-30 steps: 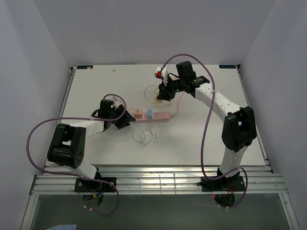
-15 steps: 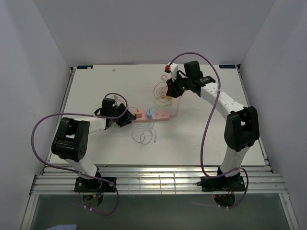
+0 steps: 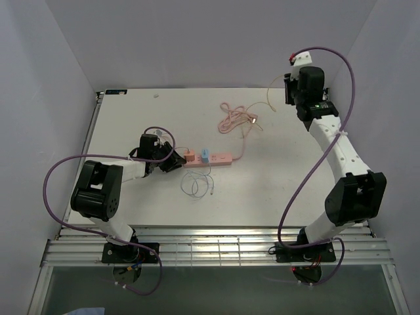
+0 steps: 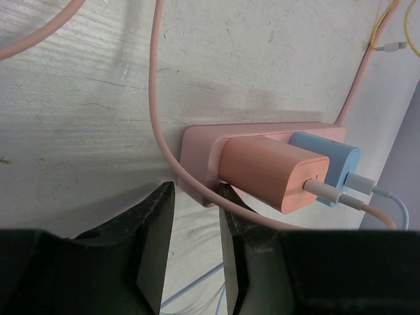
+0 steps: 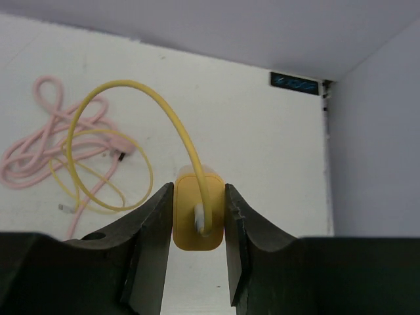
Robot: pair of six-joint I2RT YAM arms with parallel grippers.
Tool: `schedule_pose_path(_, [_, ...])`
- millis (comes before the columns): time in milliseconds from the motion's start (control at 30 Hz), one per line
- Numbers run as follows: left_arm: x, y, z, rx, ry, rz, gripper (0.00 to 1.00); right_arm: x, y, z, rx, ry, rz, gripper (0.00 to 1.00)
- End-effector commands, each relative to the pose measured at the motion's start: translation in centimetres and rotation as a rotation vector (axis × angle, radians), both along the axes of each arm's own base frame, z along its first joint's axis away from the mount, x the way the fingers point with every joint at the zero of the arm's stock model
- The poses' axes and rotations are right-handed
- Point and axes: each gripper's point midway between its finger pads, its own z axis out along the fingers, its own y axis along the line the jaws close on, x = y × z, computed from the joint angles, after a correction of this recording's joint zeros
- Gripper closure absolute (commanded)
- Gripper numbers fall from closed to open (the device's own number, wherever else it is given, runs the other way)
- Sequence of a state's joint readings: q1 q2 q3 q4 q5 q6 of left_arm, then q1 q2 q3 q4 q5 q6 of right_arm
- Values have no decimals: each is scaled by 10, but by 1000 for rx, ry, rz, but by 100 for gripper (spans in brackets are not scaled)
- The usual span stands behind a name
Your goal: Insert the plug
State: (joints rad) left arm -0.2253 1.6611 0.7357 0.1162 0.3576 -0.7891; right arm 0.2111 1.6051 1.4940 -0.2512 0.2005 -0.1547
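Observation:
A pink power strip [image 3: 213,159] lies mid-table with an orange charger [image 4: 272,174] and a blue charger [image 4: 328,157] plugged into it. My left gripper [image 3: 172,161] is at the strip's left end. In the left wrist view [image 4: 195,210] it is open, and the strip's end corner [image 4: 200,190] sits between the fingertips, against the right finger. My right gripper [image 5: 199,210] is shut on a yellow plug [image 5: 186,230] and holds it high over the table's far right [image 3: 289,88]. The plug's yellow cable [image 5: 125,88] trails down to the left [image 3: 269,100].
A coiled pink cable [image 3: 231,118] lies at the back centre with the yellow cable's end beside it. A thin white cable loop [image 3: 197,187] lies in front of the strip. The orange charger's pink cord [image 4: 157,98] runs past my left fingers. White walls enclose the table.
My right arm has risen and swung from the cable pile to the far right with the yellow plug, drawing its cable out. The left gripper has stayed at the strip's end.

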Motion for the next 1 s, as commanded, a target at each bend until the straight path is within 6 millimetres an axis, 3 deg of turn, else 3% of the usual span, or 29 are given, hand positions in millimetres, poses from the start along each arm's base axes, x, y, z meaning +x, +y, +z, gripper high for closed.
schedule_pose_path(0, [7, 1, 10, 27, -45, -4, 57, 0, -79, 83, -28, -216, -274, 92])
schedule_pose_path(133, [7, 0, 10, 26, -46, -12, 57, -16, -130, 78, -76, -201, -502, 92])
schedule_pose_path(267, [5, -1, 8, 24, -38, -17, 57, -25, -116, 29, 21, -70, -486, 92])
schedule_pose_path(300, [5, -1, 7, 24, -39, -19, 57, -29, -105, 1, 89, -10, -476, 92])
schedule_pose_path(367, [4, -2, 6, 25, -33, -22, 57, -30, -70, -30, 206, 72, -335, 92])
schedule_pose_path(400, [3, -2, 4, 24, -28, -25, 57, -39, -51, -59, 251, 135, -272, 92])
schedule_pose_path(433, [3, -1, 4, 25, -27, -24, 57, -41, -17, -66, 340, 171, -125, 92])
schedule_pose_path(500, [2, -1, 5, 27, -30, -24, 57, -55, 22, -87, 431, 246, 33, 92])
schedule_pose_path(533, [2, -1, 5, 32, -32, -24, 57, -64, 53, -85, 511, 283, 178, 92])
schedule_pose_path(633, [3, 0, 7, 33, -35, -21, 57, -89, 100, -96, 640, 398, 394, 92])
schedule_pose_path(833, [2, -2, 1, 30, -19, -29, 57, -91, 147, -107, 726, 433, 561, 92])
schedule_pose_path(967, [1, -2, -1, 29, -14, -31, 57, -74, 164, -109, 698, 388, 623, 92])
